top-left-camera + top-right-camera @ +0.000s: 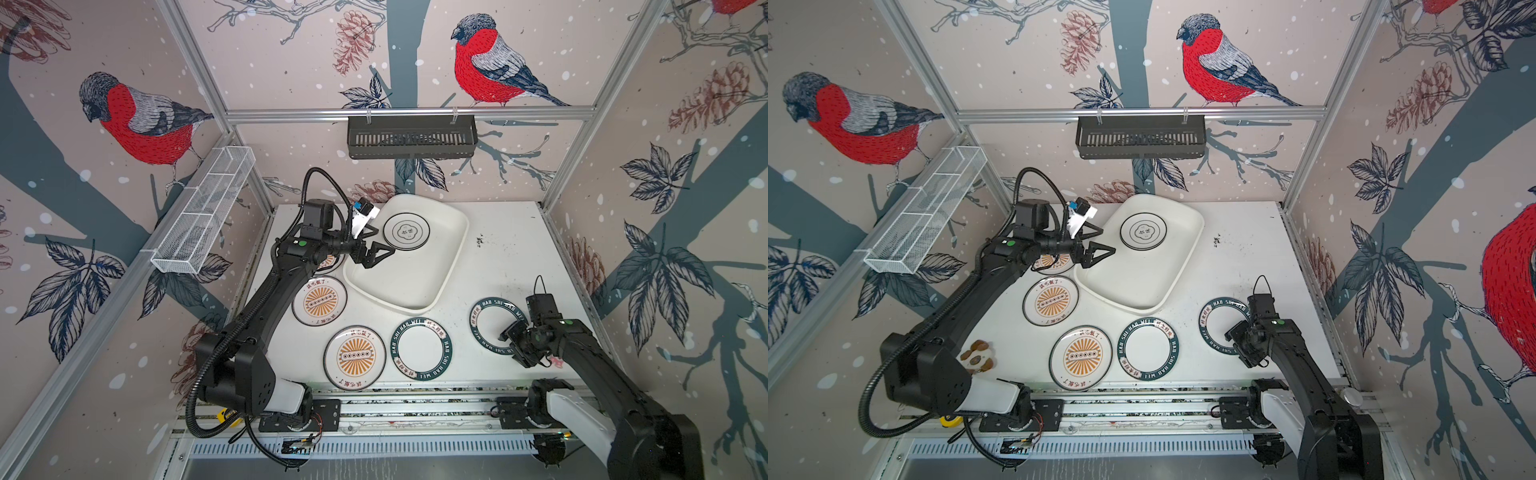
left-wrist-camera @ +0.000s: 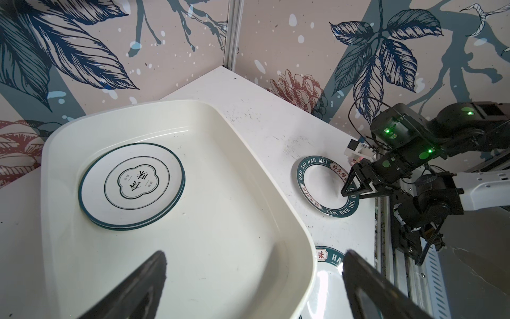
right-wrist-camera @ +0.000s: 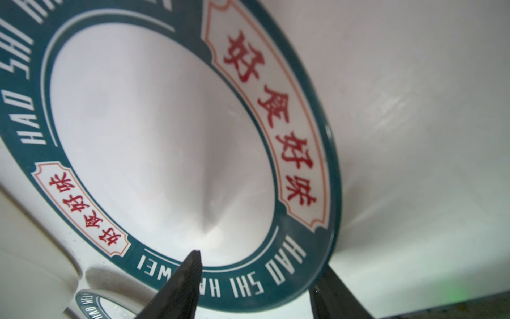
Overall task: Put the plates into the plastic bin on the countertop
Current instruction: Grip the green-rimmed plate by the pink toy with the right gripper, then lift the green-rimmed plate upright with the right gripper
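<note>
- Bright, even light; soft shadows on countertop [image 1: 507,266].
- Top views: wide-angle bend at edges.
- R wrist view: close fingers [image 3: 179,290] blurred, sheen streak on green-band plate [image 3: 165,154].

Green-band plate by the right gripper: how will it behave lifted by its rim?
Probably stiff: the green-band plate looks hard and glazed. Its glossy rim may slip in the right gripper's fingers. Lying flat on the countertop, it should slide if pushed, not roll.

in the white bin [image 1: 415,286], askew on the tabletop [image 1: 507,257]: two stacked cloud plates [image 1: 406,231], far end. left of it, flat: three sunburst plates [image 1: 319,300], farthest part hidden. nearer, side by side: two green-band plates [image 1: 422,349].
</note>
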